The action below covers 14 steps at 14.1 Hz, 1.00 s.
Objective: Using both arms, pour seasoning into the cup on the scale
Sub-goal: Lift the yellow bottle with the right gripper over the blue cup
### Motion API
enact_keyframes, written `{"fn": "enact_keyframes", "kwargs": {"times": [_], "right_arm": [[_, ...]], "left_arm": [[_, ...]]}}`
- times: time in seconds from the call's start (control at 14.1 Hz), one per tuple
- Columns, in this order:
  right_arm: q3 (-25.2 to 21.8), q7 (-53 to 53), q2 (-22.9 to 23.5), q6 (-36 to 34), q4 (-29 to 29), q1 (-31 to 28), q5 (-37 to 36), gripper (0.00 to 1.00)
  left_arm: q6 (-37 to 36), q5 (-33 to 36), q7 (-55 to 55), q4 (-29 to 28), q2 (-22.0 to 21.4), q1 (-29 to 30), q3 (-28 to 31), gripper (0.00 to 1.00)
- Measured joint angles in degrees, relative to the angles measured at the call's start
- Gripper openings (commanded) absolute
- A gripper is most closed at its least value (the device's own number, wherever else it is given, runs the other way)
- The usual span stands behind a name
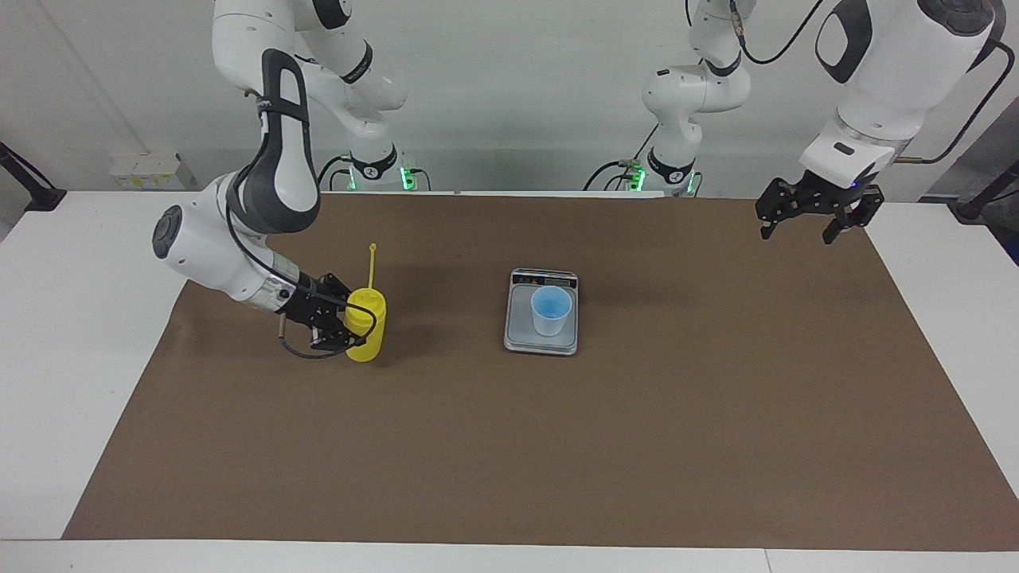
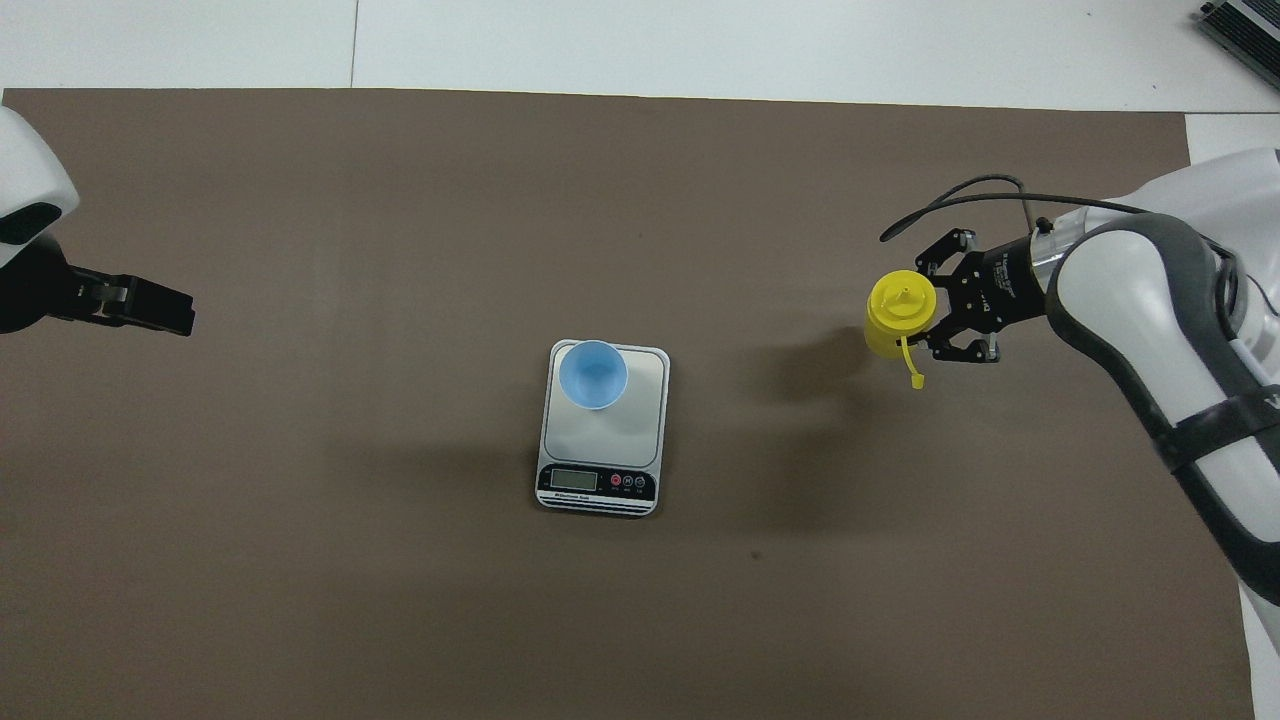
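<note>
**Yellow bottle gripped at the right arm's end, cup on the scale**

Going by the overhead view, lowest in the frame comes the scale point(image 2: 603, 428), just below centre: a flat silver-grey rectangle with rounded corners, its dark display strip along the bottom edge. On the upper corner of its platform, toward the left arm's end, stands the cup point(image 2: 593, 373), small, light blue, tapered, with no handle and its mouth open upward. The brown mat point(image 2: 400, 560) under them covers most of the table.

Higher in the frame, at the right edge, the right gripper point(image 2: 928, 312) is closed on the seasoning bottle point(image 2: 897, 312), clamping it around the body. The bottle is bright yellow and cylindrical, seen almost end-on, nozzle cap up. Its thin tethered tip sticks out past the cap. In the facing view the bottle point(image 1: 368, 322) sits centre left, upright or nearly so, the tether pointing straight up; whether its base touches the mat I cannot tell.

At the overhead frame's left edge, the left gripper point(image 2: 150, 305) hangs in the air over the mat's edge, jaws spread wide and holding nothing.
</note>
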Motion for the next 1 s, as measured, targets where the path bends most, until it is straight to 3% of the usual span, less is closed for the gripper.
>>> {"fn": "enact_keyframes", "kwargs": {"times": [0.28,0.57,1.0], "right_arm": [[0.1,13.2,1.4,0.0,4.5,8.6,-12.6,0.0],[0.2,22.9,4.0,-1.0,9.2,16.3,-24.2,0.0],[0.2,29.8,7.8,-8.1,18.8,26.1,-39.3,0.0]], "left_arm": [[-5.1,-0.3,0.0,1.8,-0.4,0.1,0.3,1.0],[-5.8,-0.3,1.4,2.8,-0.3,0.1,0.2,1.0],[-5.9,-1.5,1.5,2.7,-0.3,0.2,0.5,1.0]]}}
